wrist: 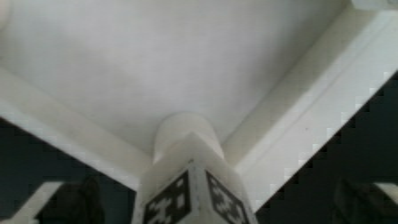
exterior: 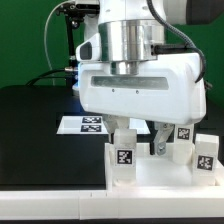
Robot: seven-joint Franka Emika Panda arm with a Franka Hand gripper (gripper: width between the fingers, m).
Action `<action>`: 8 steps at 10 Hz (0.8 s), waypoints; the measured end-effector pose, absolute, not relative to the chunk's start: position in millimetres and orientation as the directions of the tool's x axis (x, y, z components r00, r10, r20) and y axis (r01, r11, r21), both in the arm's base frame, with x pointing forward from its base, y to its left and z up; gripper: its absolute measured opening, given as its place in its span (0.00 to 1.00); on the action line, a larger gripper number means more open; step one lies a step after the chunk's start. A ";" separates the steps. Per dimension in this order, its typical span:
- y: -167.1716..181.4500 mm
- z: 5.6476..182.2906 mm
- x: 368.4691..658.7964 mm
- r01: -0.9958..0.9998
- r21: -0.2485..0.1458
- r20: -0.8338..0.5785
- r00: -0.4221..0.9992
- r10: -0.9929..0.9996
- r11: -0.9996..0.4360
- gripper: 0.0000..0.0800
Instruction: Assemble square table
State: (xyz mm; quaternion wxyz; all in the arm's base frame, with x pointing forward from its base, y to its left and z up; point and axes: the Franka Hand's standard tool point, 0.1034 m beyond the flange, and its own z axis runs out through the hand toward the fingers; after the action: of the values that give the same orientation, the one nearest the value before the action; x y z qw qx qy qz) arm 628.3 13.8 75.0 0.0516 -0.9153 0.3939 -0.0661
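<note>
Wrist view: pincer (wrist: 192,205) looks down over a white leg (wrist: 192,165), its tagged face toward the lens; two dark fingertips (wrist: 63,203) show low at either side, standing clear of the leg, so the jaws are spread wide and hold nothing. Leg stands upright at a corner of the tabletop (wrist: 125,70), rounded end down where two raised rims meet; whether it is fully seated in the socket cannot be told from here.

Exterior view: pincer (exterior: 143,135) hangs low under the white hand housing, fingers down among the legs. Tagged legs stand just beside it: one in front (exterior: 123,157), one toward the exterior view's right (exterior: 206,152). Tabletop rim (exterior: 150,188) lies at the near edge of the black bench (exterior: 30,130). Marker board (exterior: 82,124) lies flat behind, apart.

Handling, as a judgement: parts look like rigid moulded plastic, light, smooth, likely slippery against metal pads. Legs are short and chunky; best taken across the flat tagged sides near mid-height, squarely, so they do not twist. Tabletop is wide; grip its rim, not the floor.
</note>
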 end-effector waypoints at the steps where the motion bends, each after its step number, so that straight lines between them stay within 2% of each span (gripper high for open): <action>1: 12.1 78.0 631.3 -0.528 -0.108 0.114 0.835 -0.538 -0.842 0.81; 3: 15.4 80.9 632.3 -0.245 -0.049 0.115 0.962 -0.249 -0.968 0.81; 4: 15.5 80.3 632.0 -0.231 -0.044 0.115 0.965 -0.235 -0.972 0.81; 5: 15.1 80.0 631.9 -0.252 -0.047 0.114 0.960 -0.256 -0.967 0.66; 6: 14.9 79.8 631.9 -0.267 -0.048 0.113 0.956 -0.271 -0.962 0.66; 7: 14.5 79.5 631.8 -0.276 -0.049 0.112 0.953 -0.280 -0.960 0.49; 8: 11.4 79.8 631.7 -0.322 -0.051 0.111 0.939 -0.326 -0.945 0.38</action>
State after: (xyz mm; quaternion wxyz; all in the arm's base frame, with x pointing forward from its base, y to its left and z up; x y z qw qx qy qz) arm 631.7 11.4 79.8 0.0162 -0.9845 0.1645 -0.0591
